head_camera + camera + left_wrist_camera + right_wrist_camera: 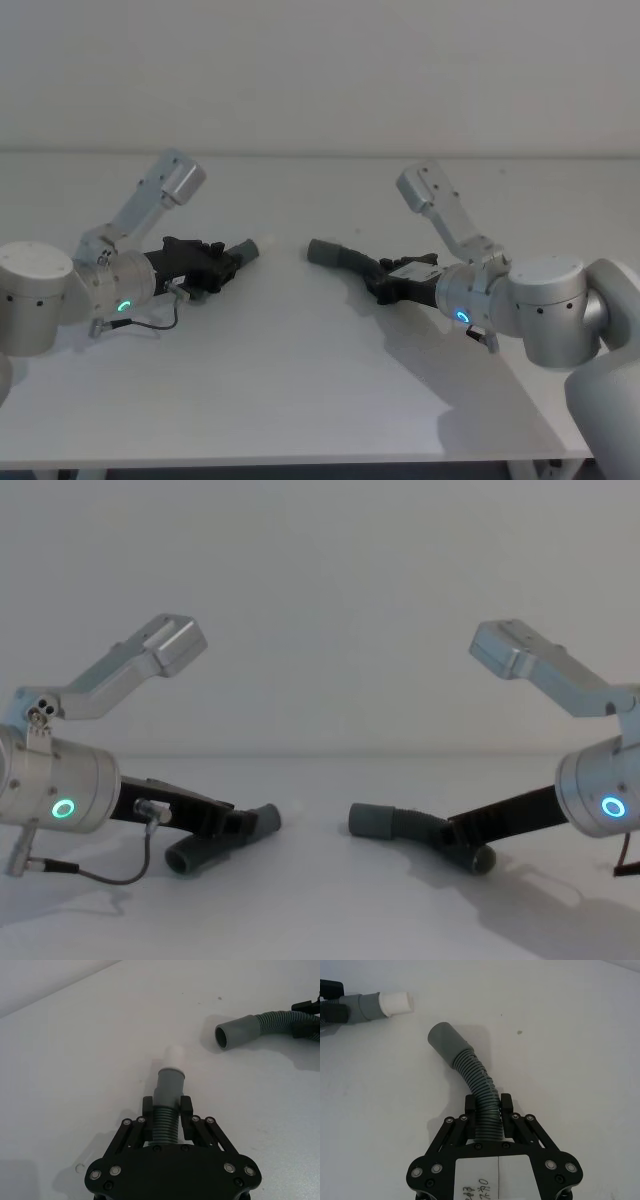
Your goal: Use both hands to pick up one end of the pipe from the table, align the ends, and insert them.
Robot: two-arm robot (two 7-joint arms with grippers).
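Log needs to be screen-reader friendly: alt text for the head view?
The left tool holds a white-tipped hose and the right tool a plain-cuffed hose over a white table. Their cuffed ends face each other across a gap.

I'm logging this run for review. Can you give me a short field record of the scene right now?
left gripper: shut on white-tipped pipe piece, just behind its cuff
right gripper: shut on plain-cuffed pipe piece, on its corrugated part
alignment: white tip faces plain cuff, apart, not inserted
surface: white table
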